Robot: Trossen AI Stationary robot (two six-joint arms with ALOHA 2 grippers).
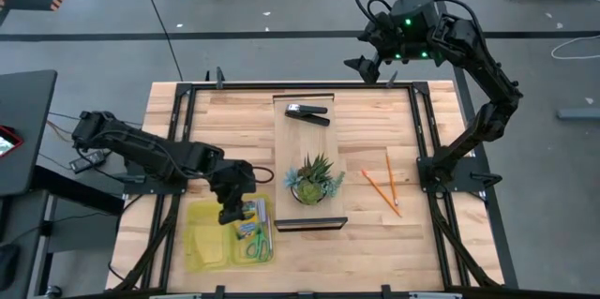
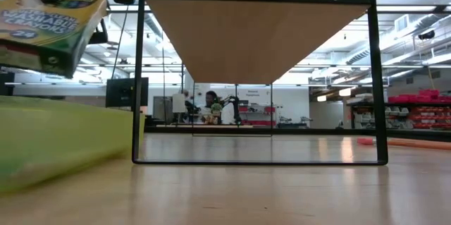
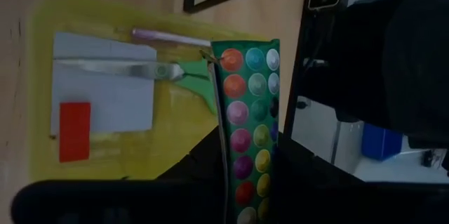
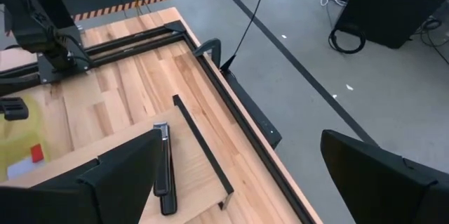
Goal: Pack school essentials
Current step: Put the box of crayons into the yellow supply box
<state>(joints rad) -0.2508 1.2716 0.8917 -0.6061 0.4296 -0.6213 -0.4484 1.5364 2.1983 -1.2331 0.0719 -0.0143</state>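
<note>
A flat yellow case (image 1: 202, 243) lies at the table's near left. In it are the pale blue note pad (image 3: 105, 87), the red piece (image 3: 75, 131) on the pad, the green-handled scissors (image 3: 175, 73) and a thin pinkish stick (image 3: 168, 36). My left gripper (image 1: 234, 207) is above the case, shut on the crayon box (image 3: 249, 126). Two orange pencils (image 1: 384, 186) lie on the table at the right. My right gripper (image 1: 375, 60) hangs open high over the far edge, with nothing between its fingers. My left gripper pinches the crayon box between its two fingers by the box's rear part (image 3: 242, 189), and the box's dotted face and free end stick out ahead of the fingers. The fingers slant down from the table's left. The box (image 2: 49, 27) hangs tilted, clear above the yellow case (image 2: 56, 140).
A raised wooden shelf (image 1: 309, 149) on a black frame stands mid-table, with a black stapler (image 1: 307, 113) and a spiky potted plant (image 1: 314, 179) on it. Black rails (image 1: 427, 140) run along the table's sides. Bare wood lies to the shelf's right.
</note>
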